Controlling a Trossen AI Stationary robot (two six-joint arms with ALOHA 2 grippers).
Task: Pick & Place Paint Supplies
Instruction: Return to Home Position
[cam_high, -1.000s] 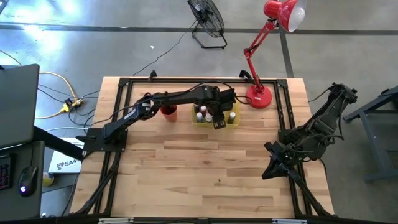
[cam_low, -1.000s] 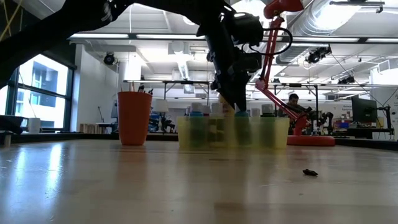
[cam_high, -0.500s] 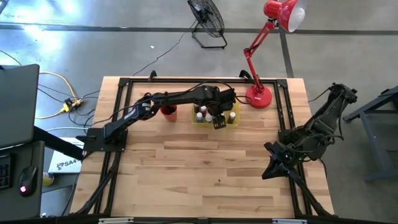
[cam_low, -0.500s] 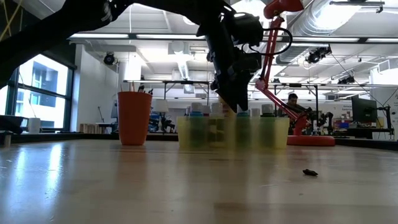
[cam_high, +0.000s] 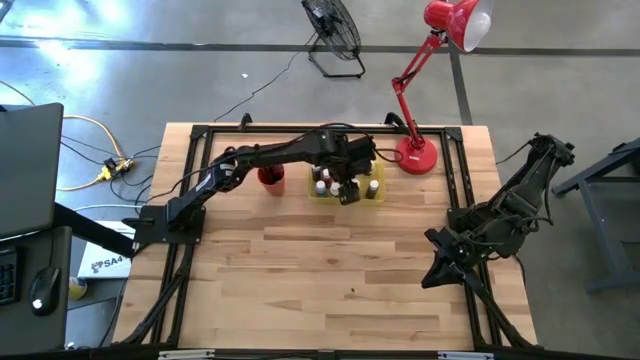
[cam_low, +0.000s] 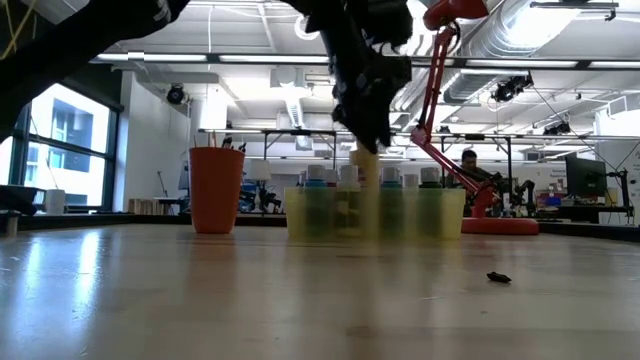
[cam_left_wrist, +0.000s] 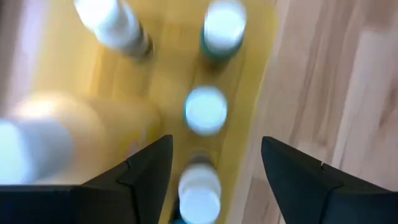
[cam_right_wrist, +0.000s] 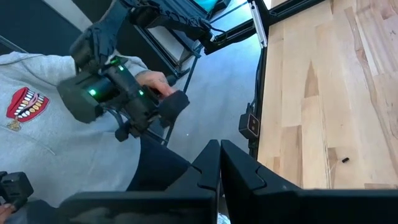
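A flat translucent yellow tray stands at the table's far middle. Several small white-capped paint bottles stand upright in it, and a bigger pale yellowish bottle stands among them. My left gripper hangs open just above the tray, pointing steeply down, with nothing between its fingers. One bottle shows tilted in the left wrist view. My right gripper waits shut over the table's right side, holding nothing.
A red cup stands left of the tray and a red desk lamp's base right of it. A small dark scrap lies on the bare wood nearer the front. A person in a grey sweatshirt stands beside the table.
My left gripper has risen straight up from the tray, off a small white-capped bottle, which stays standing in the tray.
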